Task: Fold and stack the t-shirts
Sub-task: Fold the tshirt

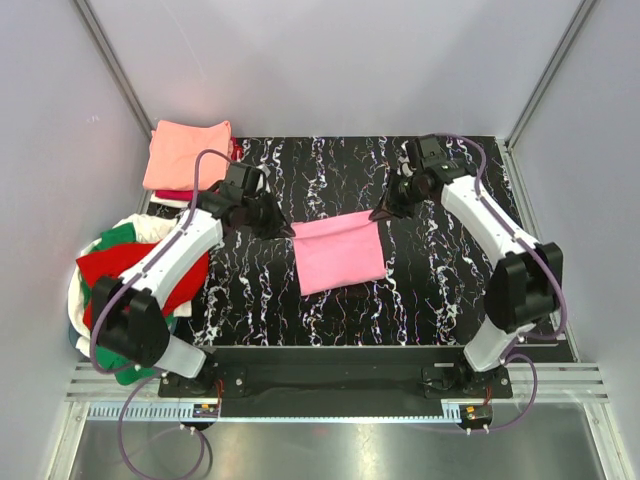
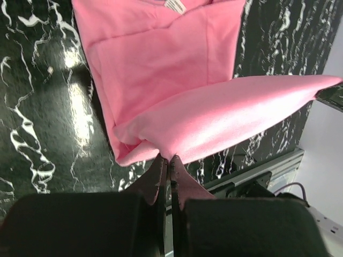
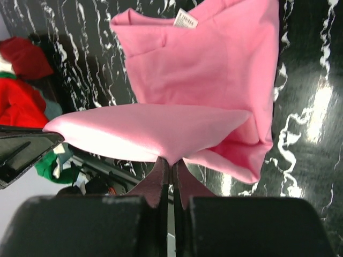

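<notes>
Where the black, white-veined table [image 1: 250, 290] fills the middle of the top view, it is enclosed by plain pale walls with metal posts running up into the upper corners. A folded salmon-orange t-shirt [image 1: 185, 152] is laid at the upper left of the table, with a red edge showing beneath it. A loose heap of red [image 1: 105, 268], green [image 1: 118, 238] and white cloth is bunched against the left edge of the frame. The pink t-shirt [image 1: 338, 250] is spread at the centre of the table, its white neck label [image 3: 186, 20] seen at the top of both wrist views.

The left arm [image 1: 180, 245] is reached up and inward from the lower left, the right arm [image 1: 480, 215] bent inward from the lower right. The upper edge of the pink t-shirt is pinched at its left corner by the left arm's jaws and at its right corner by the right arm's jaws, each pair pressed together on the cloth. That edge is held raised and stretched between them, above the part lying flat.
</notes>
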`<state>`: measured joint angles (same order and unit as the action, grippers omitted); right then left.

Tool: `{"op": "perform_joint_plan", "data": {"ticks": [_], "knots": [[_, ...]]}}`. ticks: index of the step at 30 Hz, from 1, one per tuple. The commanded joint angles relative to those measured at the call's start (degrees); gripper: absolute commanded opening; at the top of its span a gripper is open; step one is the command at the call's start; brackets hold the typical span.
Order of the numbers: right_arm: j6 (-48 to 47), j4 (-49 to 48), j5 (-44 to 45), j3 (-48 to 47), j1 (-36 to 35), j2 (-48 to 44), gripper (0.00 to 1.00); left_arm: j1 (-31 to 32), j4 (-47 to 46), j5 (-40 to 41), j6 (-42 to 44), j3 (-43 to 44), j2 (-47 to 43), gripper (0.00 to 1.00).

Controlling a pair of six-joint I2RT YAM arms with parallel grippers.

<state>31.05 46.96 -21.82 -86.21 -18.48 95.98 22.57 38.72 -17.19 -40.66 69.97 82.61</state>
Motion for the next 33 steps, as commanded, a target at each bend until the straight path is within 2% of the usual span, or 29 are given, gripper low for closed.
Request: {"op": "perform_joint_plan", "data": {"ticks": [1, 6, 14, 17, 21, 22, 23, 24, 25, 26, 27, 30, 33], "knots": [[-1.69, -3.01, 0.21, -4.57, 1.43, 3.93, 0.00, -1.91, -2.33, -2.85, 3.13, 4.46, 4.57, 0.00], [-1.96, -5.03, -1.11, -8.52, 2.66, 13.25, 0.00, -4.37, -3.30, -4.08, 4.80, 9.38, 14.48, 0.00], [-2.04, -3.99, -3.84, -23.19, 3.89, 30.99, 0.00, -7.71, -1.37, -4.43, 7.00, 21.85, 33.10, 0.00], [-1.25, -3.89, -4.28, -26.98, 4.24, 35.65, 0.00, -8.50, 0.83, -5.13, 7.70, 28.10, 39.71, 0.00], [-0.29, -3.45, -4.63, -29.53, 4.77, 39.54, 0.01, -8.68, 1.01, -5.84, 7.62, 31.53, 43.95, 0.03], [0.15, -3.63, -4.63, -29.71, 4.86, 39.80, 0.06, -8.68, 1.53, -5.75, 7.79, 33.10, 44.56, 0.09], [0.15, -4.24, -4.72, -29.71, 5.03, 40.15, 0.17, -8.85, 1.88, -5.40, 7.88, 33.73, 45.27, 0.16], [0.33, -4.33, -4.72, -29.97, 5.21, 40.24, 0.43, -8.94, 2.06, -5.57, 7.88, 34.43, 45.36, 0.19], [0.24, -4.25, -4.20, -31.02, 5.21, 40.33, 0.56, -9.12, 1.89, -6.10, 7.88, 35.05, 45.36, 0.22], [0.07, -3.20, -3.93, -31.90, 5.38, 40.42, 0.64, -9.38, 2.06, -6.80, 7.97, 36.97, 45.01, 0.25], [-0.11, -2.67, -3.84, -32.87, 5.82, 40.25, 0.71, -9.38, 2.84, -6.80, 8.49, 38.38, 44.66, 0.40], [-1.95, 0.85, -1.56, -37.00, 6.26, 38.15, 0.76, -9.38, 5.39, -5.40, 10.33, 45.48, 42.73, 0.61], [-4.06, 1.29, 0.46, -35.88, 6.26, 32.09, 0.78, -9.30, 10.49, -2.59, 12.09, 50.51, 39.66, 0.66]]}}
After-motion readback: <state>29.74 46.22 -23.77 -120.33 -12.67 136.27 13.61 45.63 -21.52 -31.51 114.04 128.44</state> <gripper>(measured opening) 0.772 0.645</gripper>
